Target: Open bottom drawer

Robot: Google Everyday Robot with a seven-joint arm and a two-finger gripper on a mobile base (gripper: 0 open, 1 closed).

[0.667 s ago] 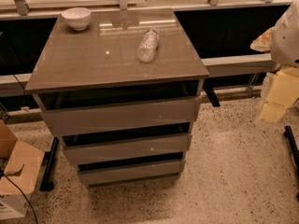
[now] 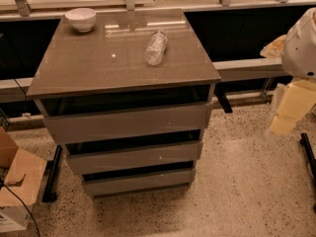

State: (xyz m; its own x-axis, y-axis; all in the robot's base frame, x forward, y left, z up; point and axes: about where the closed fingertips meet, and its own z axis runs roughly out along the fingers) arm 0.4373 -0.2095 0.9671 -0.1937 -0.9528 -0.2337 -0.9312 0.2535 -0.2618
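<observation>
The small taupe-grey cabinet [image 2: 123, 53] stands in the middle of the view with three handleless drawer fronts. The bottom drawer [image 2: 138, 181] is the lowest and narrowest front, just above the floor, with a dark gap above it. Its interior does not show. The middle front [image 2: 133, 157] has a tiny white speck. The tallest front [image 2: 128, 123] is on top. My gripper [image 2: 290, 110] is the pale cream shape under the white arm [image 2: 302, 43] at the right edge. It is well to the right of the cabinet, higher than the cabinet top, and touches nothing.
A white bowl [image 2: 81, 19] and a lying clear plastic bottle [image 2: 155, 47] are on the cabinet top. Cardboard boxes [image 2: 15, 181] stand on the floor at the left. A counter rail [image 2: 247, 68] runs behind. The speckled floor [image 2: 237, 191] spreads in front and to the right.
</observation>
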